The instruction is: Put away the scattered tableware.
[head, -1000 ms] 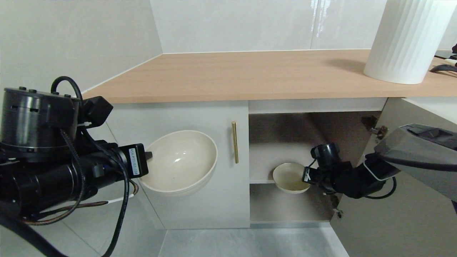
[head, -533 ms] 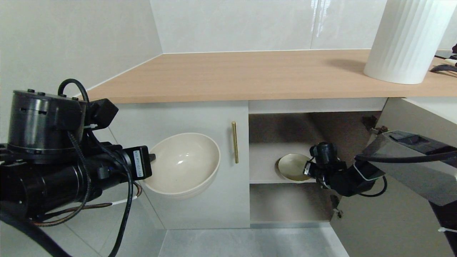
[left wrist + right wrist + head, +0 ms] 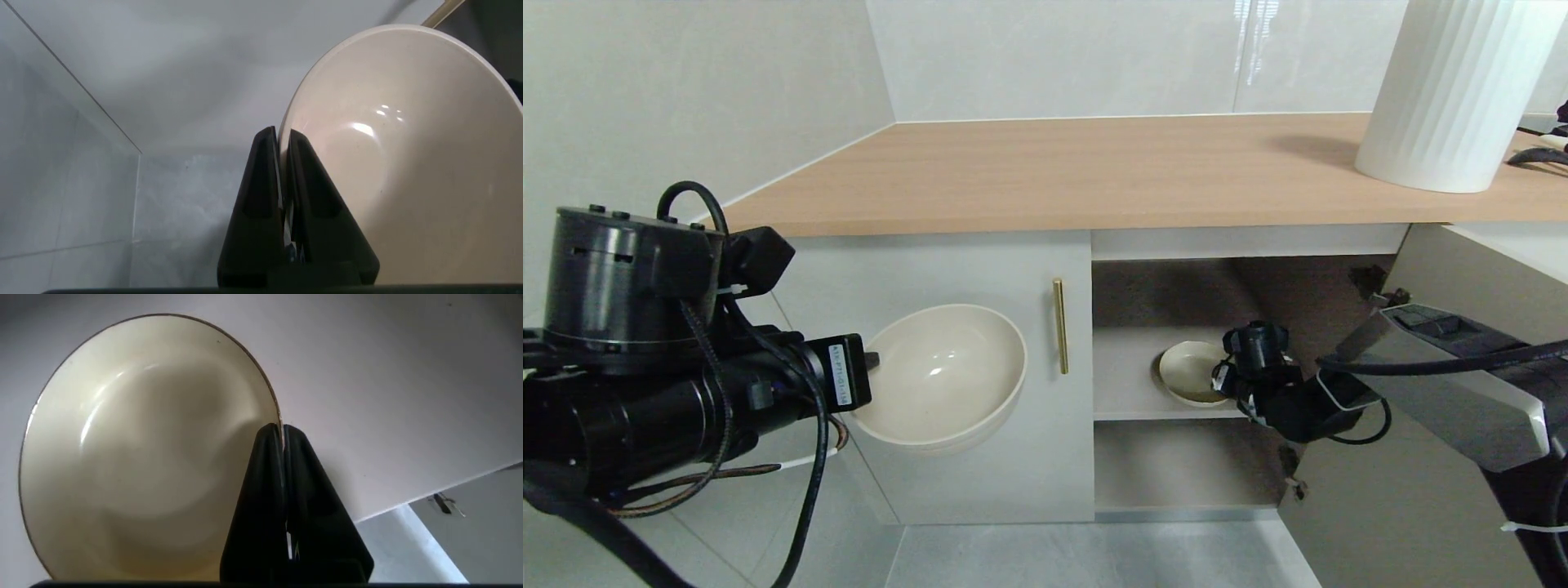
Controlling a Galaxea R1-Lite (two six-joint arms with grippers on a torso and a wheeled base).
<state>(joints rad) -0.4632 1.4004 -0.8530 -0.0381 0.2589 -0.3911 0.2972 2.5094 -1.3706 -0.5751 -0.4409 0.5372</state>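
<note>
two bowls, each pinched at its rim. right gripper [image 3: 1219,382] clamps small bowl [image 3: 1186,369] ctr-right, tilted, low over the cupboard shelf [image 3: 1127,396]; contact unclear, so prob. a short drop. left gripper [image 3: 872,360] grips big bowl [image 3: 947,371] ctr-left, before closed door [image 3: 980,261].

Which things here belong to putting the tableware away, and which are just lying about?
Job: large cream round bowl, clamped in left gripper; small cream gold-rimmed dish, clamped in right gripper; white cabinet shelf.
Lying about: tall white ribbed container on the wooden countertop.
</note>
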